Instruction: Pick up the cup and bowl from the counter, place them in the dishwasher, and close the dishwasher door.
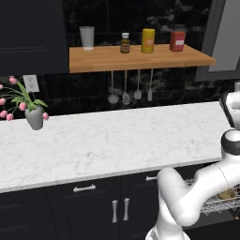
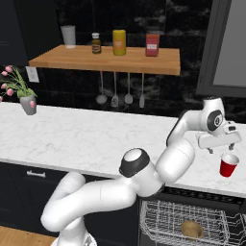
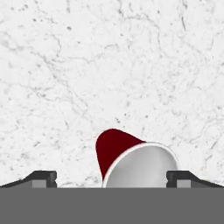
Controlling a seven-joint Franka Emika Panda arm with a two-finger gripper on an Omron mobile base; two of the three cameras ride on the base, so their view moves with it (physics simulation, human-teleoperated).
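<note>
The long white marble surface (image 2: 86, 139) with grey veins tops black cabinets. Under its right end the silver wire-mesh rack of the black dishwasher (image 2: 163, 218) stands pulled out, with a tan round bowl (image 2: 192, 229) lying inside. The claw (image 2: 222, 150) hangs above the surface's right part. The red plastic cup (image 2: 228, 165) with white inside is just under it, between the fingertips (image 3: 43, 178), which stand apart.

Arm stretched right, claw (image 2: 219, 150) pointing down, open, not yet gripping
</note>
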